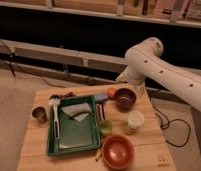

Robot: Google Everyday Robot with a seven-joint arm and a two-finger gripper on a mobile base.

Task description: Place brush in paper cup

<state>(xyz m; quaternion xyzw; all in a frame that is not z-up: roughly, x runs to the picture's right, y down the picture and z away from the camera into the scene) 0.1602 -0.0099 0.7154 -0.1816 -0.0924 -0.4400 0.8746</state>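
Note:
The brush has a white bristle head and a long handle. It lies along the left edge of the green tray. The white paper cup stands upright on the right side of the wooden table, empty as far as I can see. My white arm reaches in from the right. My gripper hangs at the back of the table, just behind the dark red bowl. It is far from the brush and holds nothing that I can see.
A white cloth lies in the tray. A metal cup stands left of it. A small green cup, an orange bowl, an orange ball and a blue object surround the tray. A cable hangs off the right.

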